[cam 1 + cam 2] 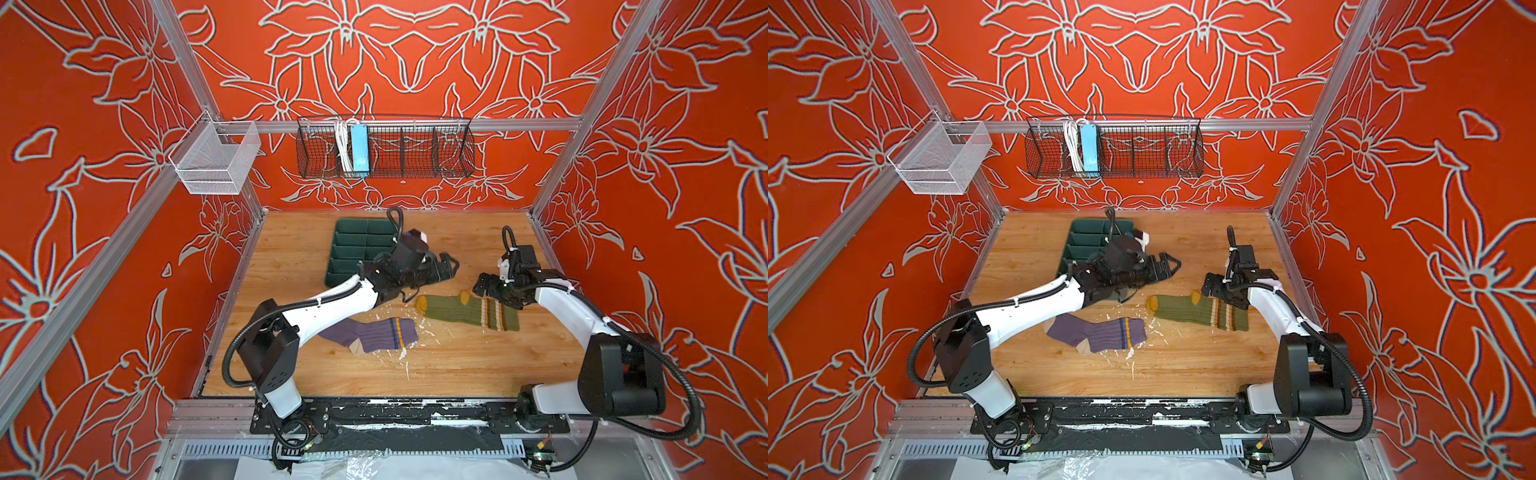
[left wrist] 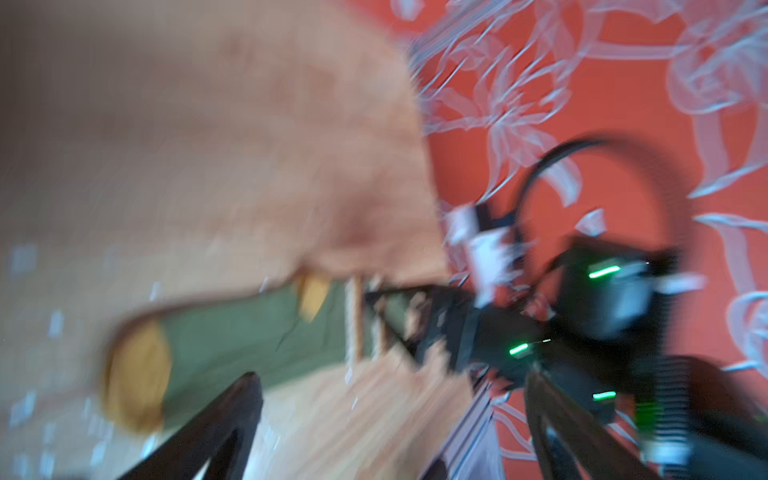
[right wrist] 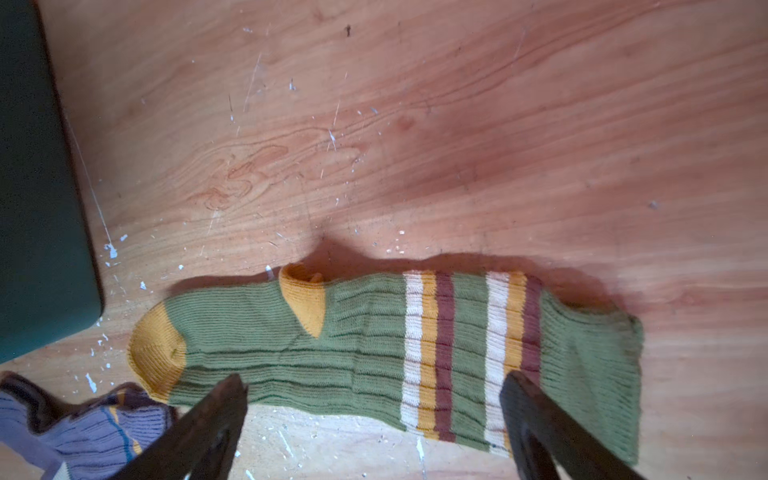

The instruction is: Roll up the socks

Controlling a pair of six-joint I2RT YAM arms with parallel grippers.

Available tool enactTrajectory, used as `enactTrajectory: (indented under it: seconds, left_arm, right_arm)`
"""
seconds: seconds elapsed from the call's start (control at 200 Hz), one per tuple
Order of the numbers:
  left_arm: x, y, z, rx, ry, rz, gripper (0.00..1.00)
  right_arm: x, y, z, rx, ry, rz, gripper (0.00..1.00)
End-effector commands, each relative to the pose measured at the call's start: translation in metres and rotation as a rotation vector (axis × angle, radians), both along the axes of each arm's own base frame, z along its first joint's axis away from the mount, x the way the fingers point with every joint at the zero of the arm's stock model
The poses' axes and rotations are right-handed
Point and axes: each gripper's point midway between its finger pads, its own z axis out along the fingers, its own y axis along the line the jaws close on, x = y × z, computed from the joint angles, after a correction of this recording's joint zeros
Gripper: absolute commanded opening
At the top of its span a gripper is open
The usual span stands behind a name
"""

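The olive green sock [image 3: 365,332] lies flat on the tabletop [image 1: 457,370] just beneath the right claw [image 1: 483,286], its long axis running finger to finger. That claw gapes wide, empty. The left claw [image 1: 451,266], also spread and empty, hangs past the toe, with the purple sock [image 1: 374,334] in front of it and to its left.

We are looking into a robotics lab test cell: aluminium framing [image 1: 519,124] is boxing in a wooden table [image 1: 457,365], printed floral panels [image 1: 415,50] are standing in as walls, a wire basket [image 1: 415,160] and a mesh basket [image 1: 212,164] are hanging, and 2 arms, left arm [image 1: 332,301] and right arm [image 1: 559,303], are sitting on a rail [image 1: 415,415] at its near edge.
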Motion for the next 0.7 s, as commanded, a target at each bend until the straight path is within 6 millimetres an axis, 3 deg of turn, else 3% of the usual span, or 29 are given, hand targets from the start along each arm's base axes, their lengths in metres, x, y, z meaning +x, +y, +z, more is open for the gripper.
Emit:
enactTrajectory:
  seconds: [0.0, 0.25, 0.47, 0.696]
  left_arm:
    - [-0.019, -0.007, -0.05, -0.04, 0.177, 0.102, 0.97]
    - [-0.008, -0.036, -0.089, -0.152, 0.189, 0.115, 0.97]
    - [-0.003, -0.03, -0.132, -0.036, 0.237, 0.17, 0.97]
    - [0.022, -0.018, -0.134, 0.11, 0.129, 0.169, 0.97]
  right_arm:
    - [0.0, 0.003, -0.005, 0.055, -0.008, -0.018, 0.98]
    - [-0.013, -0.003, -0.017, 0.084, 0.04, -0.029, 0.98]
    - [-0.026, -0.006, -0.039, 0.112, 0.097, -0.051, 0.98]
    - [-0.059, -0.004, -0.057, 0.141, 0.165, -0.108, 0.98]
